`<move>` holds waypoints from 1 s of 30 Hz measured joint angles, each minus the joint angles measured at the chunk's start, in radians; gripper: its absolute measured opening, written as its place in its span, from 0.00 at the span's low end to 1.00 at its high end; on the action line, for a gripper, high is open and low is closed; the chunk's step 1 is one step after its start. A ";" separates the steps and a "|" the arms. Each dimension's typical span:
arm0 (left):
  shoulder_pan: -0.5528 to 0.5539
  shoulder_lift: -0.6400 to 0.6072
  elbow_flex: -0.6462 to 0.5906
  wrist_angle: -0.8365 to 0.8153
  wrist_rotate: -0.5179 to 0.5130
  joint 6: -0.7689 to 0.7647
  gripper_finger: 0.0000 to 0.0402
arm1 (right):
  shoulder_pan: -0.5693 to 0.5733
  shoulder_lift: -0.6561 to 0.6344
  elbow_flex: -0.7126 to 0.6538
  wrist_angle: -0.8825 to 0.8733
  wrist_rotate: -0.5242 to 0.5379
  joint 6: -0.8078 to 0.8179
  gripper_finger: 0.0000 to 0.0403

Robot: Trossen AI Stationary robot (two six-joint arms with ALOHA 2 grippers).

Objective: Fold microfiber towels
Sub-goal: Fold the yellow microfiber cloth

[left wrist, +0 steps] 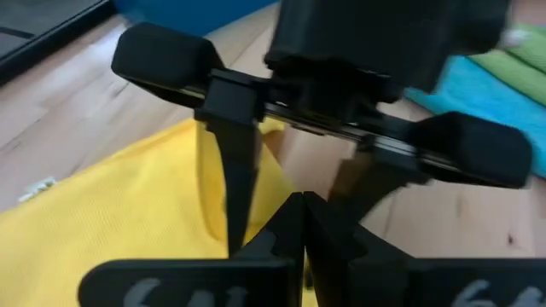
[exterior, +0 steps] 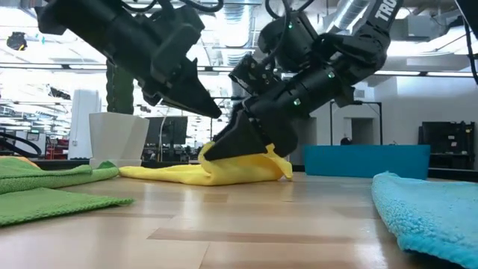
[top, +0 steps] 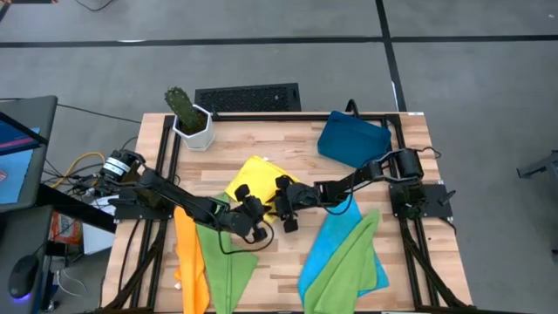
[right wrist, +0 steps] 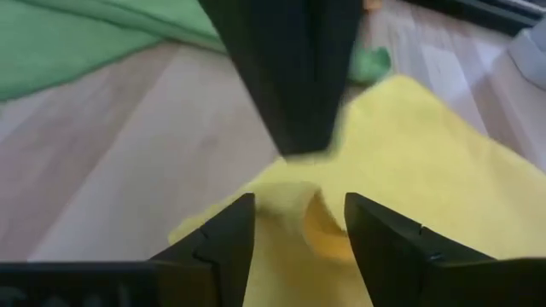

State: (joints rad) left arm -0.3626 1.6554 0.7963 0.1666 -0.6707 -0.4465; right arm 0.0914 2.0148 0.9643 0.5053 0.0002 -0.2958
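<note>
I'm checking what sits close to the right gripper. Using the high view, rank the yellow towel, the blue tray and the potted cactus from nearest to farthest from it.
Measured from the right gripper:
1. Yellow towel, directly beside the gripper at mid-table.
2. Blue tray, toward the table's far right corner.
3. Potted cactus, at the far left corner.
</note>
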 joint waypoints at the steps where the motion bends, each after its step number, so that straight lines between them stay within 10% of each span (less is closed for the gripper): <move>1: -0.002 0.000 0.000 0.000 -0.006 0.000 0.00 | 0.000 0.000 0.006 -0.001 -0.002 0.000 0.52; 30: -0.019 0.000 0.000 0.002 -0.027 0.041 0.00 | -0.093 -0.227 -0.048 -0.494 0.091 -0.109 0.49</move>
State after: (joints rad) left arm -0.3820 1.6554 0.7967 0.1689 -0.6977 -0.4051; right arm -0.0018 1.7878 0.9164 0.0110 0.0916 -0.4052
